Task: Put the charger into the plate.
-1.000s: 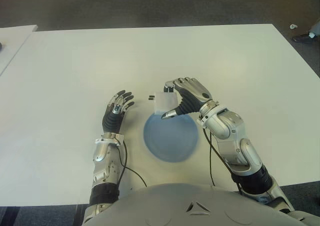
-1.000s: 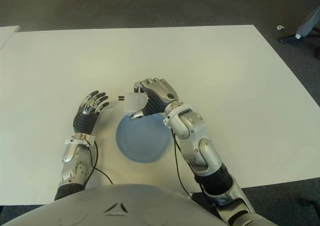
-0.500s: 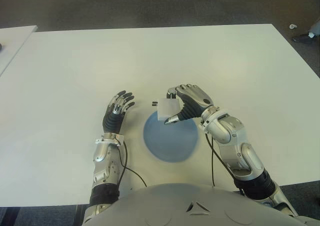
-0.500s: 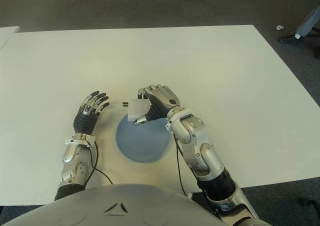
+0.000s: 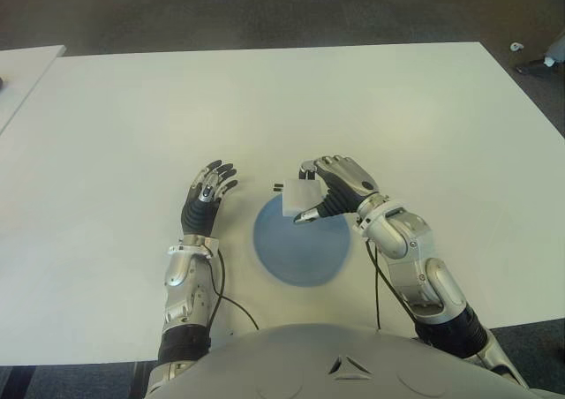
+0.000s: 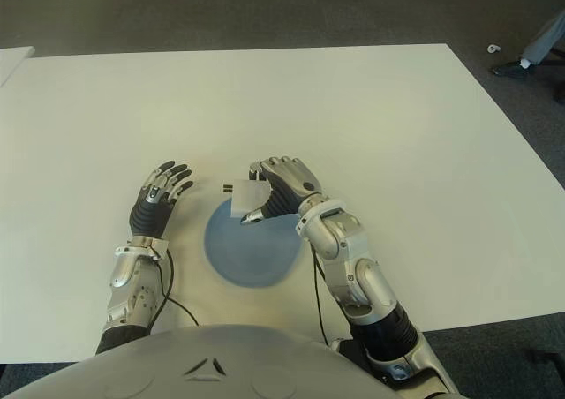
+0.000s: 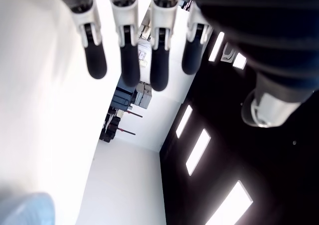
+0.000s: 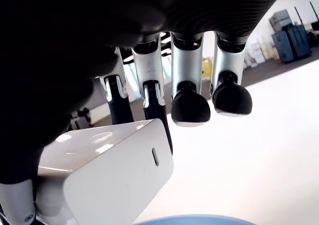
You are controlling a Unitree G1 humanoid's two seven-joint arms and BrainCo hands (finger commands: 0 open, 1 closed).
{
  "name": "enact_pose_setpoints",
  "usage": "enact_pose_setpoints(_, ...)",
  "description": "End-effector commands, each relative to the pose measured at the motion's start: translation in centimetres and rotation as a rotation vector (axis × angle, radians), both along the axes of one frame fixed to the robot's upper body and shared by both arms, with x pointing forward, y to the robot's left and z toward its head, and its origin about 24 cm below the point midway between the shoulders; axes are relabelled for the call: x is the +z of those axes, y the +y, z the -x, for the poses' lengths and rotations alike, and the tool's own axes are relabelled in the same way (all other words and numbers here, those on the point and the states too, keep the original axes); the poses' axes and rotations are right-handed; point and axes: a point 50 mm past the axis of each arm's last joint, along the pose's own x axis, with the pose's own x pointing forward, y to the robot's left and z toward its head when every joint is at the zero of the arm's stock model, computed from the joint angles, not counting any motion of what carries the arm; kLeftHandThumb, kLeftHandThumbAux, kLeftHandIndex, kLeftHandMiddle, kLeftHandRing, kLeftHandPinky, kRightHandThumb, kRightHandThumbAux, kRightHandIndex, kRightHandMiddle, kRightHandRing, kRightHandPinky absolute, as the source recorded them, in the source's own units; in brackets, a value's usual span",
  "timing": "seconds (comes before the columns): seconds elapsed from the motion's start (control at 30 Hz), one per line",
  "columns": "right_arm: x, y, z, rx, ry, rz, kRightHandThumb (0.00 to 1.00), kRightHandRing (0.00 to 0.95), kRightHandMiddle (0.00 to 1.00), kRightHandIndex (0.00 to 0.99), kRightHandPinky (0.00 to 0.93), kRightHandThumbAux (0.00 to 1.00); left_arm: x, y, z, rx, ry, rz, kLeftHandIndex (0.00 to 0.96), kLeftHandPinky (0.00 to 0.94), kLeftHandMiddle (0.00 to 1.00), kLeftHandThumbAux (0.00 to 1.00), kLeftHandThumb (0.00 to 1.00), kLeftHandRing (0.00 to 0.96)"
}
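The charger, a white rigid block with two dark prongs sticking out toward 9 o'clock, is pinched in the right hand between thumb and fingers; two other fingertips are seen curled free beyond it in the right wrist view. It is held over the 12 o'clock rim of the blue plate, apparently not yet touching it. The left hand shows at 9 o'clock of the plate, over the white table, fingers extended and holding nothing. Handling judgement: the body is likely light and stiff, with smooth glossy plastic faces, so slip under a light pinch is a risk. Hold is best taken across two opposite flat faces of the block, clear of the prongs, which is roughly how it is gripped now. It is not likely fragile, though a drop onto the plate could let it bounce or skid. Lowering toward the plate centre before release is advised, since the current spot is only at the rim.
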Motion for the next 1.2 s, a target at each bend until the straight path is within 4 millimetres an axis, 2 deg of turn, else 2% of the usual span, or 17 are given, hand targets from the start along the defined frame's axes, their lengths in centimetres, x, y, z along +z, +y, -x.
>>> enact_pose_setpoints(0.03, -0.6, -0.3, -0.1, -0.006, 0.035, -0.008, 0.855, 0.846, 0.534, 0.399, 0.831, 0.676, -0.3, -0.1, 0.3, 0.016, 0.021, 0.007, 0.242, 0.261, 0.289, 0.499, 0.0, 0.269)
enact_pose_setpoints(0.43, -1.0, -0.5, 0.1, 0.042, -0.021, -0.036, 0.852, 0.822, 0.556, 0.403, 0.807, 0.674, -0.2, 0.0, 0.3, 0.011, 0.025, 0.01, 0.236, 0.26, 0.284, 0.495, 0.009, 0.267)
enact_pose_setpoints(0.5, -0.9, -0.5, 0.1, 0.078, -0.059, -0.021, 0.777, 0.789, 0.656, 0.416, 0.768, 0.687, -0.2, 0.0, 0.4, 0.009, 0.027, 0.01, 0.235, 0.258, 0.283, 0.493, 0.012, 0.266)
enact_pose_setpoints(0.53, -0.9, -0.5, 0.0, 0.093, -0.075, -0.013, 0.64, 0.748, 0.658, 0.426, 0.732, 0.573, -0.2, 0.0, 0.3, 0.008, 0.028, 0.009, 0.233, 0.257, 0.282, 0.492, 0.014, 0.266)
enact_pose_setpoints(0.63, -0.9, -0.5, 0.0, 0.121, -0.101, -0.001, 0.445, 0.674, 0.626, 0.419, 0.673, 0.404, -0.3, 0.1, 0.3, 0.006, 0.03, 0.007, 0.23, 0.256, 0.28, 0.491, 0.017, 0.265)
enact_pose_setpoints(0.67, -0.9, -0.5, 0.0, 0.132, -0.108, 0.012, 0.425, 0.666, 0.621, 0.418, 0.667, 0.386, -0.3, 0.1, 0.3, 0.006, 0.031, 0.006, 0.23, 0.256, 0.28, 0.49, 0.018, 0.265)
enact_pose_setpoints(0.73, -0.9, -0.7, -0.1, 0.155, -0.116, 0.04, 0.348, 0.389, 0.361, 0.243, 0.408, 0.296, -0.3, 0.1, 0.3, 0.006, 0.034, 0.004, 0.229, 0.255, 0.278, 0.491, 0.018, 0.265)
enact_pose_setpoints(0.77, -0.9, -0.8, -0.1, 0.168, -0.112, 0.05, 0.334, 0.333, 0.309, 0.207, 0.356, 0.28, -0.3, 0.1, 0.3, 0.007, 0.035, 0.002, 0.229, 0.255, 0.278, 0.491, 0.018, 0.265)
enact_pose_setpoints(0.8, -0.9, -0.9, -0.1, 0.176, -0.109, 0.055, 0.306, 0.213, 0.198, 0.132, 0.24, 0.251, -0.3, 0.1, 0.3, 0.007, 0.035, 0.0, 0.229, 0.255, 0.275, 0.492, 0.018, 0.264)
enact_pose_setpoints(0.83, -0.9, -1.0, 0.0, 0.187, -0.097, 0.059, 0.288, 0.136, 0.126, 0.085, 0.165, 0.233, -0.3, 0.1, 0.3, 0.008, 0.035, -0.004, 0.229, 0.255, 0.274, 0.493, 0.017, 0.263)
enact_pose_setpoints(0.93, -0.9, -1.2, 0.0, 0.207, -0.07, 0.063, 0.255, 0.044, 0.041, 0.027, 0.054, 0.196, -0.2, 0.1, 0.3, 0.009, 0.035, -0.012, 0.227, 0.253, 0.269, 0.495, 0.016, 0.261)
enact_pose_setpoints(1.2, -1.0, -1.5, 0.1, 0.238, 0.008, 0.031, 0.228, 0.002, 0.002, 0.001, 0.002, 0.138, -0.2, 0.0, 0.4, 0.014, 0.036, -0.013, 0.22, 0.255, 0.262, 0.501, 0.009, 0.258)
